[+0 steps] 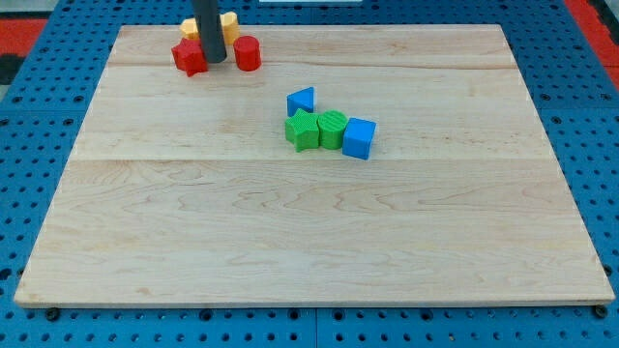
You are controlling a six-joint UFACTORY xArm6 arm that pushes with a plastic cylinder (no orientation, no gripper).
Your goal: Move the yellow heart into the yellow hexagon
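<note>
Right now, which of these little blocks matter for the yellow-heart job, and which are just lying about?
For the job:
- two small yellow blocks behind the rod, shapes hidden
- my tip, between the red blocks

Just lying about:
- red star-like block
- red round block
- blue triangle
- blue cube
- two green blocks

Two red blocks [191, 58] [248, 53]; two yellow blocks [189, 28] [229, 21], partly hidden by rod; two green blocks [303, 130] [332, 129]; two blue blocks [302, 101] [359, 137]; eight total.

Setting: a robotics lab bench — a pale wooden board [309, 222] lies on a blue perforated mounting plate [39, 116] with a regular hole grid, red panels [590, 14] at the far corners — test-rig fittings, nothing domestic.
</note>
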